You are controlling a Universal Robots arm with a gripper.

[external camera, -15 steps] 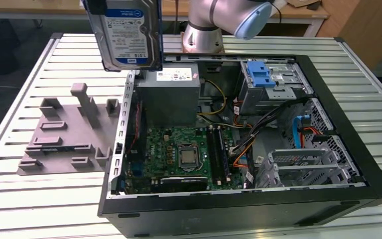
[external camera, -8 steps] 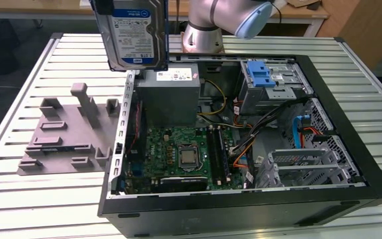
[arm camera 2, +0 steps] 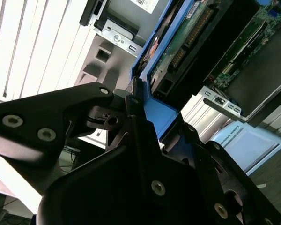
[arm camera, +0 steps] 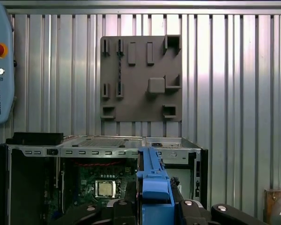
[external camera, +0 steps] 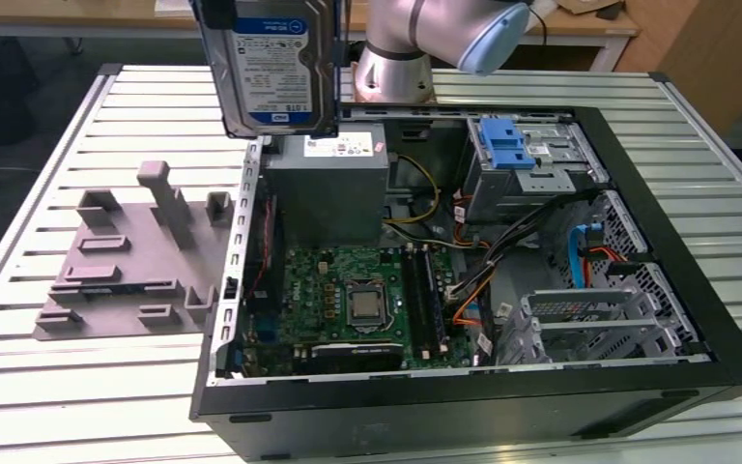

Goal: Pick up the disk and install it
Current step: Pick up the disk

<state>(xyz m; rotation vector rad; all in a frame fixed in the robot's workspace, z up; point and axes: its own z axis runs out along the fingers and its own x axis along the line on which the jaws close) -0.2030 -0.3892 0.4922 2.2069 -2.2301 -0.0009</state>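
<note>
the gripper [arm camera: 154, 208] pinches the disk [external camera: 274, 68] by its blue caddy, a black finger [arm camera 2: 131, 117] pressed on either side of the blue frame in both wrist views; the disk hangs upright in the air, clear of the table, with its white-and-blue label facing the exterior view; in that view its lower edge overlaps the far corner of the open computer case [external camera: 680, 372], just above the grey power supply [external camera: 326, 184]; one grey fixture block [external camera: 132, 256] lies on the slatted table [external camera: 36, 387], beside the case on the exterior view's left, a thin memory stick in one pair of its slots; inside the one case lie one green motherboard [external camera: 332, 290] with one silver processor [external camera: 366, 305], one upper drive bay with a blue latch [external camera: 506, 145], one lower metal cage [external camera: 590, 319], and a tangle of orange, yellow and black cables [external camera: 468, 280] between board and bays; one blue cable [external camera: 584, 256] runs beside the cage; the arm's base [external camera: 390, 72] stands behind the case; the first wrist view looks along the caddy's blue edge [arm camera: 152, 178] at the case wall and the fixture block beyond it, with one pendant [arm camera: 0, 61] lying on the table.
</note>
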